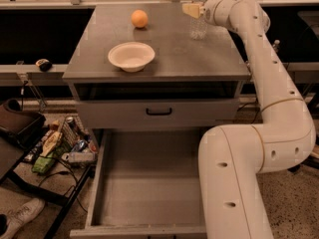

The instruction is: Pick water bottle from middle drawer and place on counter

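Off to the left, on the floor beside the cabinet, lies a heap of clutter with no part in the job. On the bench a white bowl sits near the front left. An orange rests behind it toward the back edge, well apart from the work on the right.

Below the top, a shallow drawer front with a black handle is closed. Under it the middle drawer is pulled fully out, its plain grey floor bare where it shows, though the arm's big lower link hides the right side. Left open like this, it reads as the place the bottle came from.

The water bottle stands upright at the bench's back right corner, its base on the surface. By my judgement the placing is as good as done.

The gripper is at the bottle's shoulder, with a tan pad across the front of the body. I cannot tell whether it grasps the bottle or has let go.

The white arm rises from the bottom right, bends at a broad elbow beside the cabinet, then stretches up and back over the right edge. The wrist turns leftward and about level, a side-on reach suited to setting a tall, light bottle down without tipping it.
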You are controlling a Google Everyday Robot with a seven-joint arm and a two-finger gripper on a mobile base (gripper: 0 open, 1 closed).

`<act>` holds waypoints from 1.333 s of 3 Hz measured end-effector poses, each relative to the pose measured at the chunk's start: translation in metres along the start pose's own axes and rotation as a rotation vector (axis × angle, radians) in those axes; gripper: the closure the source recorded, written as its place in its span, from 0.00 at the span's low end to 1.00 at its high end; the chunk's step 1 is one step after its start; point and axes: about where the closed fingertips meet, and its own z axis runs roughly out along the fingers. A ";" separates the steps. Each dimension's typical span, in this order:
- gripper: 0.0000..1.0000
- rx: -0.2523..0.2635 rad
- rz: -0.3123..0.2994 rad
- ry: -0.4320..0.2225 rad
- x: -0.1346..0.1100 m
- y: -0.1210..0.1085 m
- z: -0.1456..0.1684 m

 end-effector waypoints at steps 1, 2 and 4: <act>0.00 0.000 0.000 0.000 0.000 0.000 0.000; 0.00 0.000 0.000 0.000 0.000 0.000 0.000; 0.00 -0.023 -0.223 0.030 -0.070 -0.023 -0.099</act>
